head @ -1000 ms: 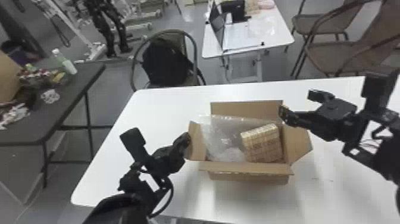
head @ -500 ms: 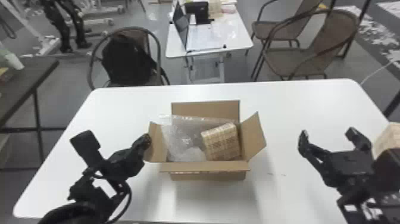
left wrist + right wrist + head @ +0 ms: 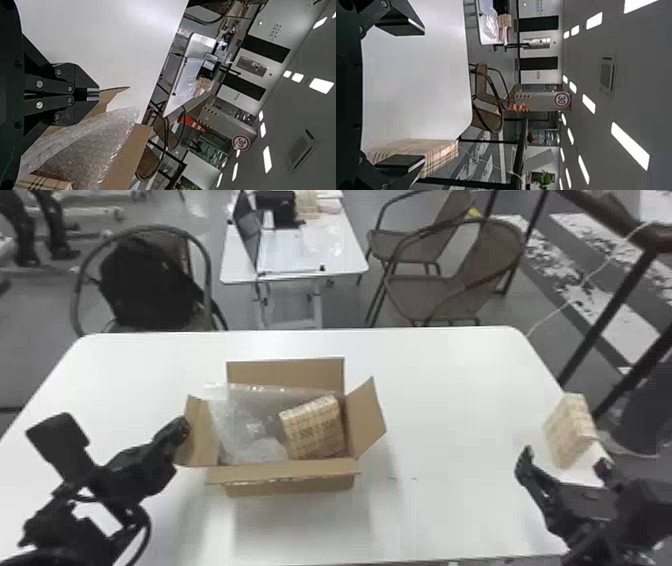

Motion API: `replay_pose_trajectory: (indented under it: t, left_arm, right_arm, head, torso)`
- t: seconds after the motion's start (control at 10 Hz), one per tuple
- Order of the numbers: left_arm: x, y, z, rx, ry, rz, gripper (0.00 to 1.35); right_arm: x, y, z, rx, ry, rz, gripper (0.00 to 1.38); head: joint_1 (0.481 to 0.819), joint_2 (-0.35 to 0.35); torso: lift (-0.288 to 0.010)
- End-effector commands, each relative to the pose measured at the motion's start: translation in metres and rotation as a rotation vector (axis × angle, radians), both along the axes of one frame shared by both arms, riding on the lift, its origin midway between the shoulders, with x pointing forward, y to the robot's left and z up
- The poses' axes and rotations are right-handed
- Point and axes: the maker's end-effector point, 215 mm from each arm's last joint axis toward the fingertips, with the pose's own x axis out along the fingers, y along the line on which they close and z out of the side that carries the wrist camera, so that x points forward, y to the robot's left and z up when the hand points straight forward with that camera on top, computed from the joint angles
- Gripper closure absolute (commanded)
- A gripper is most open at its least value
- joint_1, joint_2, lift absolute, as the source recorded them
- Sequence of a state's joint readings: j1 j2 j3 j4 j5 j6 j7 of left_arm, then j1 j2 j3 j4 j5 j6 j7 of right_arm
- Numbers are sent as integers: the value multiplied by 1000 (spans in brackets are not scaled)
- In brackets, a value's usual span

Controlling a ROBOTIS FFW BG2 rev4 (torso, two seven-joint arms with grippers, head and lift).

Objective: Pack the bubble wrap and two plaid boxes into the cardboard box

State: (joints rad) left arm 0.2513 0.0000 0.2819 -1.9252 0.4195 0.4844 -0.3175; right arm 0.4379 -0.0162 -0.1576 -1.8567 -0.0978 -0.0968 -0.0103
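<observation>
My left gripper [image 3: 181, 429] is at the left flap of the cardboard box [image 3: 290, 482]. In the left wrist view, my left gripper [image 3: 94, 94] has its fingers closed on the edge of that flap [image 3: 115, 91]. Inside the carton, clear bubble wrap [image 3: 240, 435] lies on the left and one plaid box [image 3: 315, 427] leans on the right. A second plaid box [image 3: 570, 430] stands at the table's right edge. My right gripper [image 3: 565, 466] is open just on the near side of it. In the right wrist view, the second plaid box [image 3: 440, 152] is beside one finger of my right gripper [image 3: 421, 95].
The carton's flaps are spread, with the right flap [image 3: 367, 417] sticking outward. White tabletop [image 3: 450, 405] stretches between the carton and the second plaid box. Beyond the table are chairs [image 3: 455, 275] and a smaller table [image 3: 295, 250] with a laptop.
The head view has turned to the right, bringing the second plaid box fully into sight. My right gripper has gone from beside the carton to the table's right side. The left one stays at the flap.
</observation>
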Motion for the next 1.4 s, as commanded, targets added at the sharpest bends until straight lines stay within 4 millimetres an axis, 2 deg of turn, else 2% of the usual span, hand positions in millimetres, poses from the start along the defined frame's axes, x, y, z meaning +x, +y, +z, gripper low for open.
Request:
replay_pose_trajectory:
  t: [0.0,0.2,0.3,0.5,0.8,1.0,1.2,1.3]
  left_arm:
    - [-1,0,-1,-3,2,2,1219]
    - [-1,0,-2,-4,3,2,1219]
    - [-2,0,-2,-4,5,2,1219]
    - [-3,0,-3,-6,6,2,1219]
    - [-3,-1,-3,-8,6,-1,1219]
    - [-4,-1,-5,-11,9,0,1219]
    - [-5,-1,-6,-11,10,-1,1219]
    - [-5,-1,-5,-11,9,-2,1219]
  right_arm:
    - [-2,-38,-31,39,46,-79,160]
    - [0,-76,-57,51,96,-143,160]
    - [7,-89,-61,58,101,-151,160]
    - [26,-101,-65,72,104,-140,160]
    - [68,-96,-57,91,83,-80,160]
    - [81,-95,-57,83,86,-65,160]
    - [92,-103,-60,66,98,-58,160]
    - [94,-105,-66,61,114,-59,160]
  head:
    - [695,-61]
    - [695,-106]
    - [695,-129]
    - [695,-162]
    - [695,-166]
    - [695,-159]
    - [695,-158]
    - [695,-160]
  torso:
    - [-104]
    - [-104]
    - [-104]
    - [-104]
    - [-104]
    - [-104]
    - [-104]
    - [-104]
